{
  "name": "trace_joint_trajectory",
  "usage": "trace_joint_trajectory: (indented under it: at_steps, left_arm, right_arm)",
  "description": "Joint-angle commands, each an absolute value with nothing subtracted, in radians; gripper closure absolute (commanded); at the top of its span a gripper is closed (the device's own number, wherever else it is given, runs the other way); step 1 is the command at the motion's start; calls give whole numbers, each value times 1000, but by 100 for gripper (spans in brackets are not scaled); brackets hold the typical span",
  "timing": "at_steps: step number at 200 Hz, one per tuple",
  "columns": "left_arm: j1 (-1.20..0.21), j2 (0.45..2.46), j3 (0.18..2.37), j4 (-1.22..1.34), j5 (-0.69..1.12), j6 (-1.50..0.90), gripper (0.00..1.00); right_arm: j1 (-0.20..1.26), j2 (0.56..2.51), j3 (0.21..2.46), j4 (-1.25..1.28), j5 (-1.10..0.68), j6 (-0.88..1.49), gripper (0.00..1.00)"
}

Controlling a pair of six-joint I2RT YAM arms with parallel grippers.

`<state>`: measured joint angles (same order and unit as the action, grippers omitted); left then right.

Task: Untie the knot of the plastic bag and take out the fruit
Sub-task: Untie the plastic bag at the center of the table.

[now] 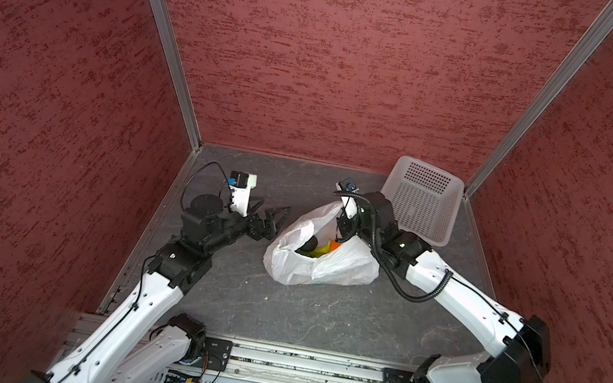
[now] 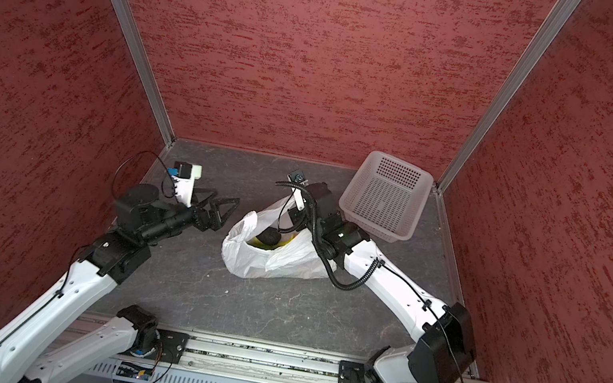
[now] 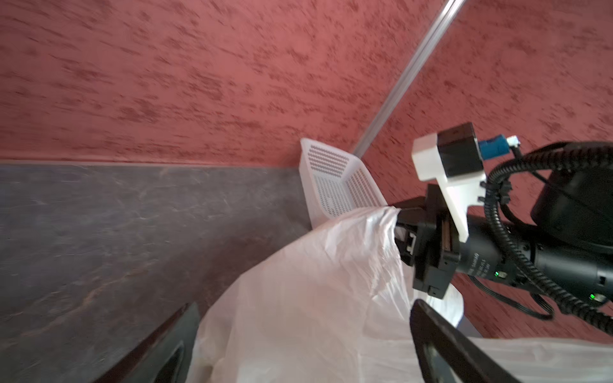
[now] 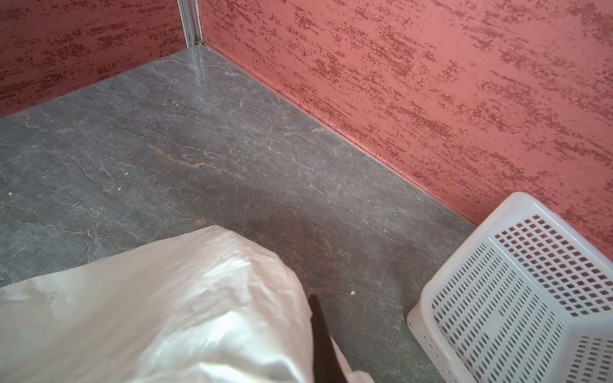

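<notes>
The white plastic bag (image 1: 325, 269) (image 2: 276, 263) lies mid-table with its mouth held open. Inside it some fruit shows: a black piece (image 1: 308, 243) (image 2: 270, 236), a yellow one (image 1: 319, 250) and an orange one (image 1: 336, 245). No knot shows. My right gripper (image 1: 342, 226) (image 2: 292, 215) (image 4: 314, 301) is shut on the bag's far rim (image 3: 388, 215) and holds it lifted. My left gripper (image 1: 276, 216) (image 2: 225, 208) (image 3: 305, 308) stands open just left of the bag. The bag's wall (image 3: 298, 298) is beyond its fingertips, not between its fingers.
A white perforated basket (image 1: 421, 199) (image 2: 386, 197) (image 3: 335, 185) (image 4: 514, 298) leans tilted in the back right corner, close behind my right wrist. Red walls enclose the grey table (image 1: 276, 314) on three sides. A metal rail (image 1: 309, 366) runs along the front.
</notes>
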<state>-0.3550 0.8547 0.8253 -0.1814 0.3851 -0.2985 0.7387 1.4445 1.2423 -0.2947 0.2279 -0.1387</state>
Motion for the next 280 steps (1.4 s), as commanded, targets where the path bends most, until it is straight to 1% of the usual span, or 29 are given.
trace_joint_trajectory:
  at_steps: [1,19,51,59,86,100,128,133,148,159,164,175,189,196,202,229,245,266,267,272,276,280]
  left_arm:
    - [-410,914,889,-220,601,-253,1]
    - [-464,960,899,-237,624,-235,1]
    - [-533,984,861,-242,573,-231,0]
    - [-554,991,859,-261,519,-221,0]
    - [-622,1030,861,-320,243,-203,0]
    - [-637,1063,868,-327,163,-203,0]
    - [-642,1130,901,-316,67,-227,0]
    - [-642,1135,902,-310,48,-234,3]
    - [-623,1140,904,-284,42,-252,18]
    - [-609,1140,903,-274,43,-260,32]
    - [-603,1142,904,-276,42,-263,40]
    - [-586,1151,909,-290,45,-270,54]
    - [-575,1160,911,-320,15,-269,75]
    - [-571,1157,909,-332,-10,-273,83]
    - [-563,1149,906,-342,-27,-278,88]
    - [-535,1085,893,-384,-136,-290,100]
    - [-526,1050,893,-407,-182,-286,100]
    - [-534,1031,899,-428,-185,-277,100]
    - [-534,1030,900,-428,-184,-277,100]
    - [-542,1029,900,-428,-176,-279,100]
    - [-550,1026,900,-425,-174,-280,100]
    - [-563,1025,900,-424,-173,-282,100]
  right_arm:
    - [735,1444,1274,-277,211,-135,100]
    - [733,1448,1287,-290,216,-138,100]
    - [717,1475,1310,-315,212,-142,100]
    - [714,1476,1315,-322,207,-143,100]
    - [709,1470,1318,-318,182,-145,100]
    - [708,1465,1313,-313,167,-140,100]
    - [709,1458,1290,-294,143,-126,100]
    - [709,1459,1284,-290,139,-123,100]
    - [708,1425,1270,-284,128,-117,100]
    - [709,1420,1259,-285,123,-117,100]
    - [708,1418,1255,-285,123,-116,100]
    - [709,1408,1241,-284,123,-116,100]
    - [709,1392,1220,-278,128,-115,100]
    - [708,1386,1211,-277,136,-116,100]
    - [708,1383,1205,-278,146,-119,100]
    - [699,1382,1186,-289,195,-137,100]
    - [679,1391,1194,-300,203,-133,100]
    - [667,1434,1241,-346,209,-131,100]
    - [668,1436,1243,-349,207,-131,99]
    - [667,1442,1256,-365,192,-131,86]
    - [667,1446,1270,-379,175,-130,72]
    - [669,1448,1287,-396,158,-129,61]
